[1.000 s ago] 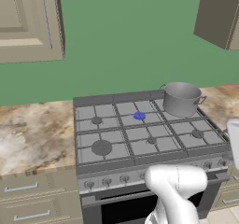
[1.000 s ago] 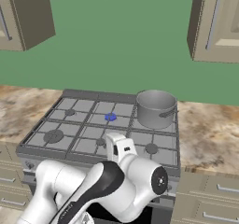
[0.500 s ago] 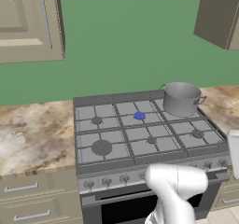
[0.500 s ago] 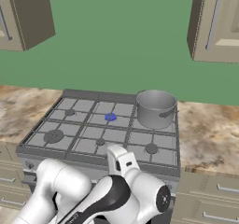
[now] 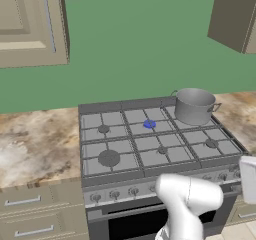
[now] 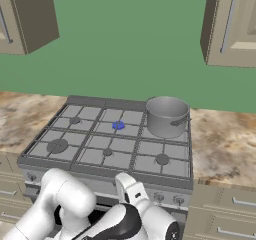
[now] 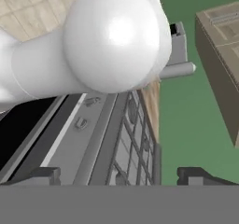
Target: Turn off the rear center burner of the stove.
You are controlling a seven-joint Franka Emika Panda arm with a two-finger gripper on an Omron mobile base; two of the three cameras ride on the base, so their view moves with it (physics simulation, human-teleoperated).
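the rear center burner glows blue in the back row of the stove, middle of three, framed by grey grate bars; from the right base camera it sits just left of a steel pot. that pot stands on the rear right grate. a larger round burner disc lies at the front left. a row of small knobs runs along the stove's front panel above the black oven door. marbled counter flanks the stove. in the hand view the gripper looks sideways along the stove front, its two dark fingertips set wide apart, pinching nothing.
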